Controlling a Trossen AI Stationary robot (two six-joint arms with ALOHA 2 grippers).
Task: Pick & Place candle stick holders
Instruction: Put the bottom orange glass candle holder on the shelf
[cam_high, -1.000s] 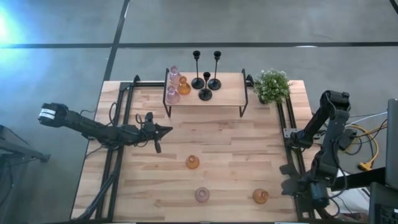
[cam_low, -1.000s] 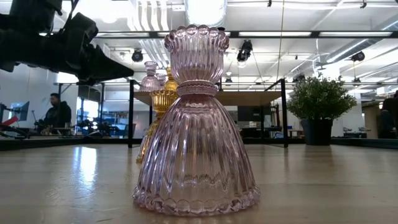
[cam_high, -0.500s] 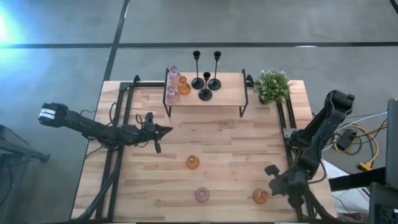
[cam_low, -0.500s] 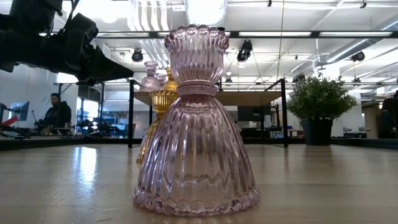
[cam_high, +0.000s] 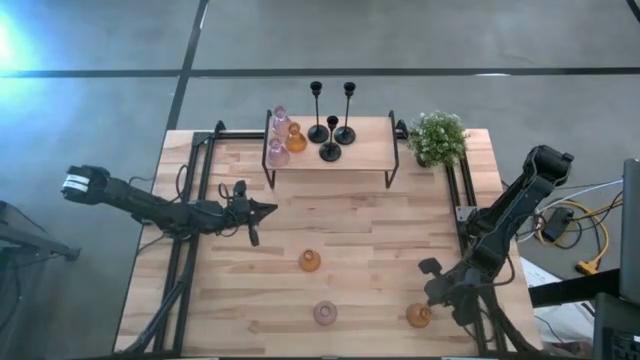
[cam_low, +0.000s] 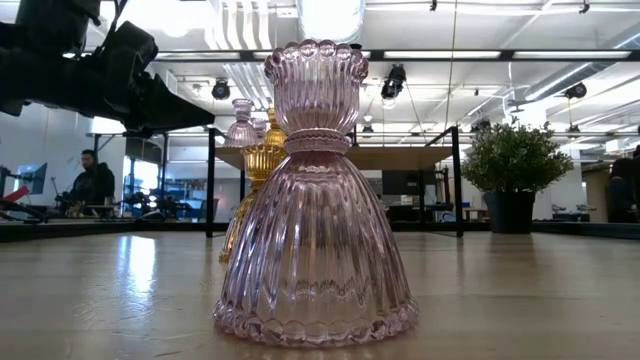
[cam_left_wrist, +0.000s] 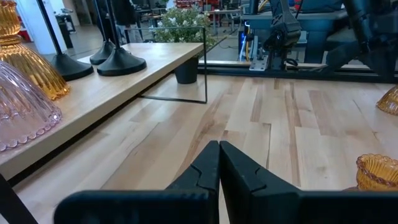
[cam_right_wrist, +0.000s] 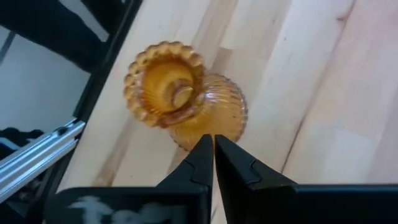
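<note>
Right gripper (cam_right_wrist: 213, 144): fingers closed, empty, poised above squat amber ribbed glass candle holder (cam_right_wrist: 180, 99), likely pre-grasp. Left gripper (cam_left_wrist: 219, 155): closed, idle mid-table.

The table (cam_high: 360, 225) is pale striped wood planks. On its shelf (cam_high: 365, 150) stand 3 black candle stick holders (cam_high: 331, 140) beside ribbed pink (cam_high: 277, 153) and amber (cam_high: 294, 136) glass ones. Lower down sit 2 amber holders (cam_high: 310, 261) and a pink one (cam_high: 325, 313); the plant (cam_high: 437, 135) is green in a dark pot.

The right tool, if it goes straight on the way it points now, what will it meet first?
Most likely the amber glass holder near the table's front right corner. The right tool, shut, points down at it from above; how much gap remains is unclear.
</note>
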